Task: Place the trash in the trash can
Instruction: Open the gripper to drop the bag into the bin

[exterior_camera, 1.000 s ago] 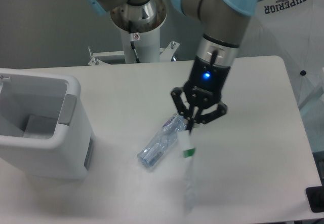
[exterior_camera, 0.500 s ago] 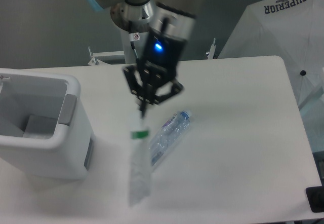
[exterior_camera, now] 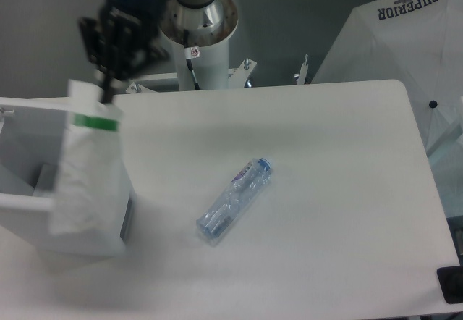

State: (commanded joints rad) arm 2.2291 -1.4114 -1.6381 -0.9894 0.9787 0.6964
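Flat clear plastic bag (exterior_camera: pixel 88 182): whitish with green stripe on header. Crushed clear plastic bottle (exterior_camera: pixel 234 200): bluish tint, blue cap. Boxy white plastic bin (exterior_camera: pixel 22 208), white counter (exterior_camera: pixel 325 190), black gripper (exterior_camera: pixel 108 81) lit blue.

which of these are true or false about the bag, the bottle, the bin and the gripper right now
1. The gripper holds the plastic bag by its top edge. True.
2. The crushed bottle is inside the trash can. False: it lies on the table, to the right of the trash can.
3. The bag hangs in front of the trash can's right side. True.
4. The bottle's blue cap points toward the trash can. False: the cap end points up and to the right, away from it.
5. The bag has a red stripe near its top. False: the stripe is green.
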